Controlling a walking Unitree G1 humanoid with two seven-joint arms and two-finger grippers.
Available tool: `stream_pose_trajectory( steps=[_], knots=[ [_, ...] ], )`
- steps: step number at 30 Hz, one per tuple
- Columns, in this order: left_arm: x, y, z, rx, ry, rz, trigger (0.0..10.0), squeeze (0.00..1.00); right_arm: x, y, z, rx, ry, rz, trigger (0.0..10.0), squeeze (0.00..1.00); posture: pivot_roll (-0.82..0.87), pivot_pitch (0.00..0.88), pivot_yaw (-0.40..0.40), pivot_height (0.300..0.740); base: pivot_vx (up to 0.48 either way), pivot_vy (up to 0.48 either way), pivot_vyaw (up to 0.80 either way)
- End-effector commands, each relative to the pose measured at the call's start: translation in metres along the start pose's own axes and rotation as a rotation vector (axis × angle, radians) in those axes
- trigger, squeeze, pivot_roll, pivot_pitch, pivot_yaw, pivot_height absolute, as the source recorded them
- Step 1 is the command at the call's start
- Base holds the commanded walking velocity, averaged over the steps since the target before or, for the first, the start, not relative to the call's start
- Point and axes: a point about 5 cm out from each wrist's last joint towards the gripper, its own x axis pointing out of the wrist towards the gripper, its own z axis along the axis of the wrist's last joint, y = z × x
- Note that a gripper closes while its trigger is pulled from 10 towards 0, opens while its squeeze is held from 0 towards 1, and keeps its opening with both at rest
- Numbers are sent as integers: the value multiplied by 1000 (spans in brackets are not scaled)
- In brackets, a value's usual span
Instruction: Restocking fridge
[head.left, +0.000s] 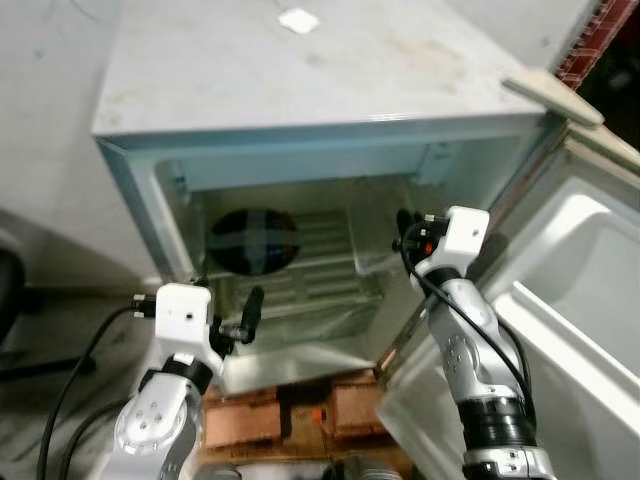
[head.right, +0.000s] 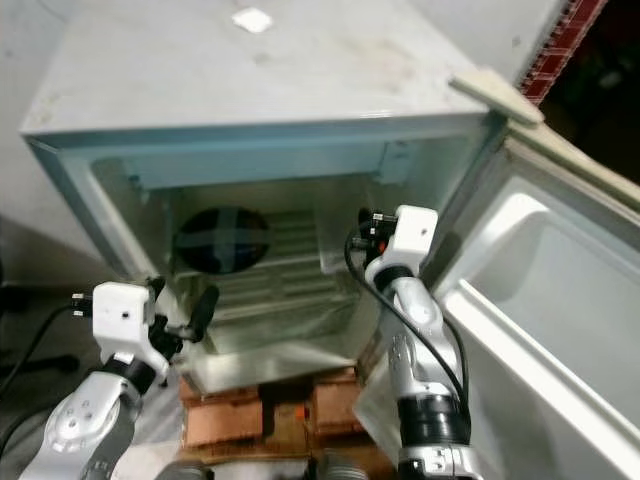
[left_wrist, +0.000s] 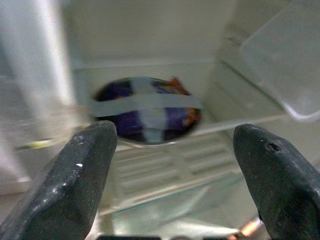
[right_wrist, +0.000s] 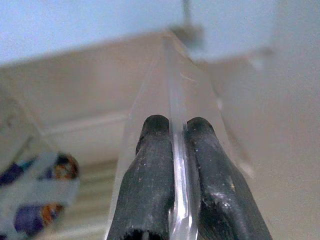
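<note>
Fingers (right_wrist: 160, 165) of the right hand (right_wrist: 172, 125) are pinching tight on the thin edge of a clear plastic panel (right_wrist: 175, 95) inside the open fridge (head.left: 300, 130), at the centre right of the left eye frame, where the silver arm is reaching up from the lower edge. The left hand (left_wrist: 172, 145) is hovering wide apart at the fridge mouth, lower left of the frame, gripping nothing and touching nothing. A round dark package crossed with pale tape (head.left: 253, 240) is sitting on the wire shelf (head.left: 320, 270) deep in the compartment, left of centre and well apart from both hands. The fridge door (head.left: 570, 300) is standing open along the right side, cut off by the frame edge. A small white scrap (head.left: 298, 20) is lying on the fridge top near the upper edge. Brick-coloured blocks (head.left: 290, 410) are showing beneath the cabinet; what the blurred package contains is hard to make out.
</note>
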Motion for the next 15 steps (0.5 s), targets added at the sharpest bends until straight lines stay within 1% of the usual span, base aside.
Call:
stream_pose_trajectory(
  steps=[1,8,12,13,15],
  knots=[
    [-4,7,-4,11,21,32,10000,0,1,3,0,11,-2,9,10000,0,147,73,-85,740,0,0,0],
    [-7,6,-6,11,28,47,10000,0,6,4,-6,21,30,13,10000,0,158,86,-93,740,0,0,0],
    [-14,5,-8,11,60,71,10000,0,14,10,-13,33,51,18,10000,0,189,117,-101,740,0,0,0],
    [-14,5,-8,11,60,71,10000,0,14,10,-13,33,51,18,10000,0,189,117,-101,740,0,0,0],
    [-21,5,-10,14,86,72,10000,0,21,13,-17,58,62,8,10000,0,205,134,-104,740,0,0,0]
  ],
)
